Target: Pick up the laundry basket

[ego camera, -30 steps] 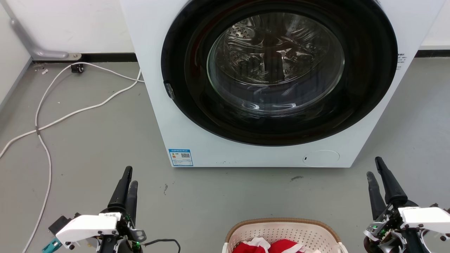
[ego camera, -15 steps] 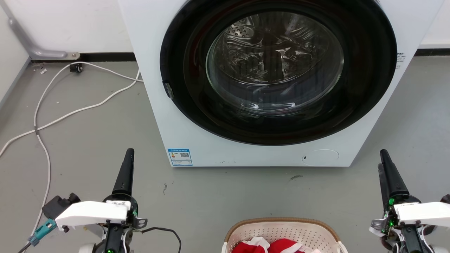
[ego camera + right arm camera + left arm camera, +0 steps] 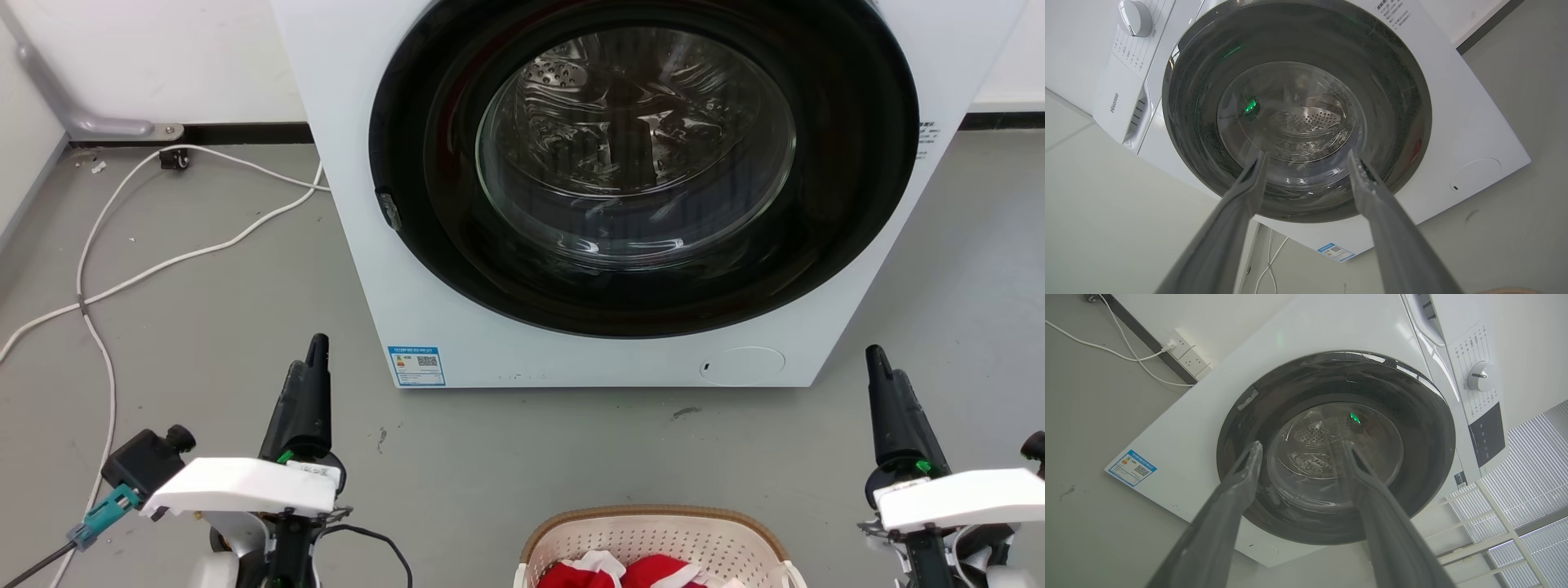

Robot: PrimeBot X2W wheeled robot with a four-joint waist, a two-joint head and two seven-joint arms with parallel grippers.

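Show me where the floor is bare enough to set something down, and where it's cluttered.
Bare: the grey floor strip between the washing machine and the laundry basket, flanked by the left gripper and right gripper; also the floor right of the machine. Crowded: white cables trail across the left side.

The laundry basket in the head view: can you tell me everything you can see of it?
The laundry basket is cream-white plastic, its wall dotted with small holes, under a tan-brown woven-look rim with rounded corners. White handles stick out at both sides. The picture's bottom edge cuts off its near part. It stands upright, grey floor around it, apart from the washing machine, holding red and white cloth. The left pincer and right pincer, both open, flank it without touching.
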